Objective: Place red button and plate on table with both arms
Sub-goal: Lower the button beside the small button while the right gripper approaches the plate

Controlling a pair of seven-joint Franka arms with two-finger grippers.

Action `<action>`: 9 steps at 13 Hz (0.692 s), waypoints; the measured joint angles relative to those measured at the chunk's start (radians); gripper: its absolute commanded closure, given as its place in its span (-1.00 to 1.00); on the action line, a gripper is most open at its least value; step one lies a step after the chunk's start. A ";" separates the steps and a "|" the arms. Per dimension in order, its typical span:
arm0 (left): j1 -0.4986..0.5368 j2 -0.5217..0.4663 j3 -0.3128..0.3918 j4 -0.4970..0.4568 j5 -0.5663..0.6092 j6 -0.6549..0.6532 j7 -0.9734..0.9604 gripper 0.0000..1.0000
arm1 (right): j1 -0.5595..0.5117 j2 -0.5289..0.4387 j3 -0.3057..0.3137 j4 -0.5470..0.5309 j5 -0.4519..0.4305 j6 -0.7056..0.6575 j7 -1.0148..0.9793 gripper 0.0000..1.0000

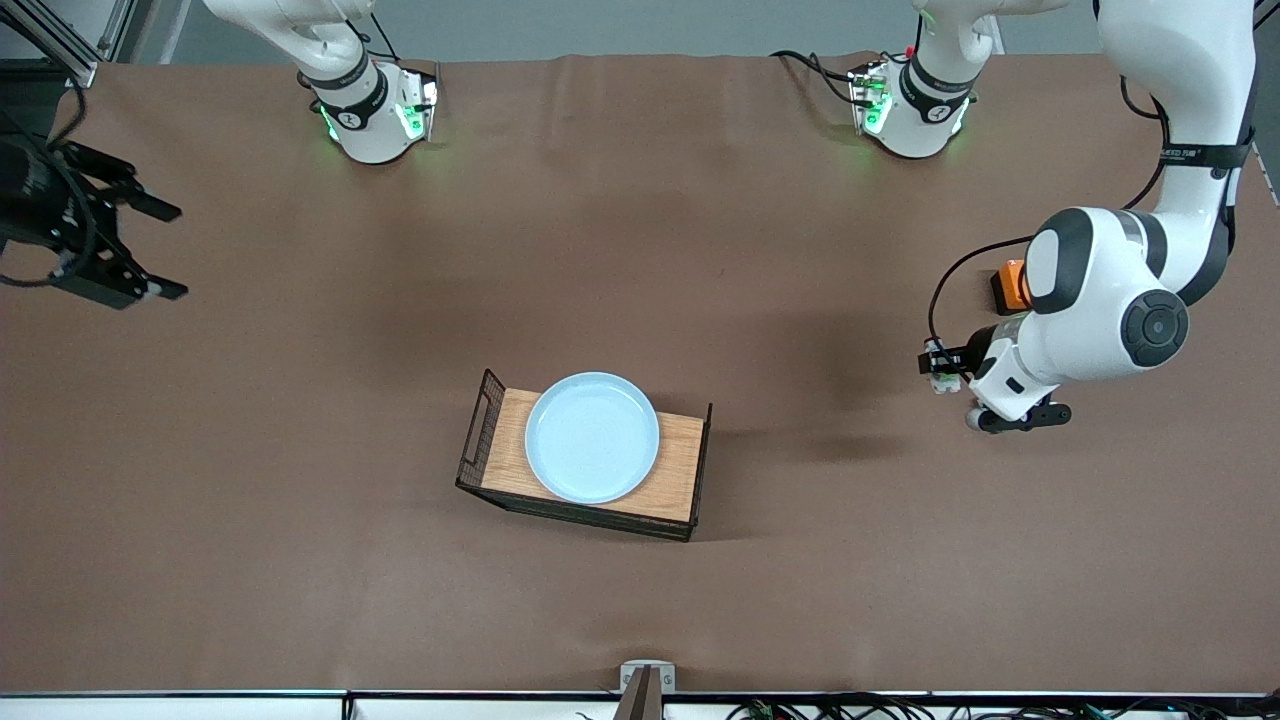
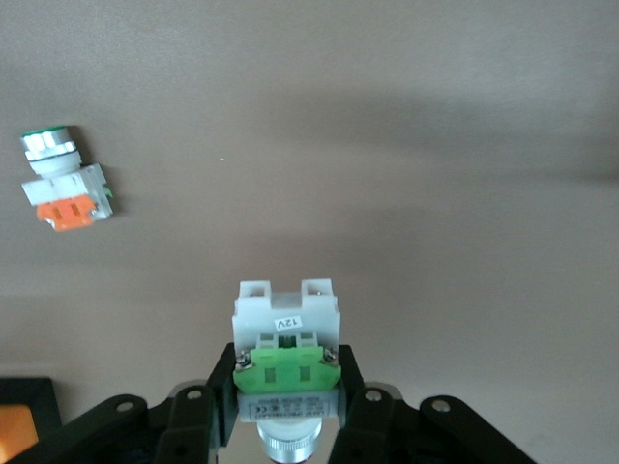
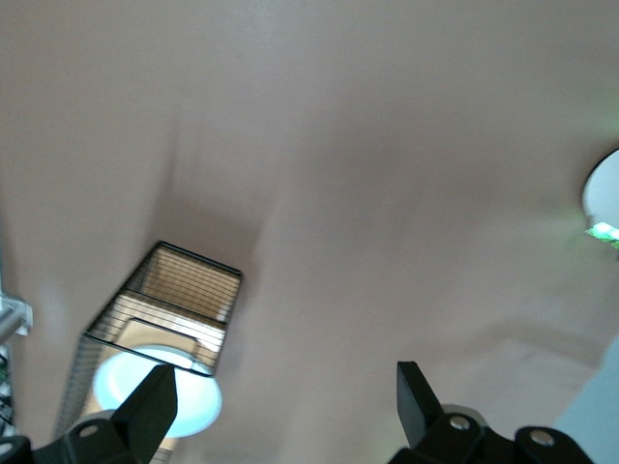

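Brown sheeting is covering the table, and near its middle a small wire rack with a wooden top is carrying the plate, which is lying flat on the wood and overhanging the top's edges a little. The left gripper is hanging over the table toward the left arm's end, with its fingers closing on the red button; in the left wrist view the green block is sitting between the two pads, with the white housing sticking out past the fingertips and the silvery collar pointing back toward the wrist. In the front view the same piece is showing as a small white and green speck at the tip of the left arm, held above the sheet. A second button piece with an orange block is lying on the table, apart from the held one. An orange box is resting on the table close by, partly hidden by the left arm. The right gripper is moving over the table at the right arm's end, its fingers spread wide with nothing between them.
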 measured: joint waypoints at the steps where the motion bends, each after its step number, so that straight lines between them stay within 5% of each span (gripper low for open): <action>1: 0.018 0.000 0.000 -0.028 0.001 0.034 0.041 1.00 | 0.028 0.020 0.000 -0.001 -0.015 0.019 0.030 -1.00; 9: 0.145 0.102 0.002 -0.112 0.001 0.235 0.320 1.00 | 0.167 0.084 0.003 0.000 -0.084 0.131 0.259 -1.00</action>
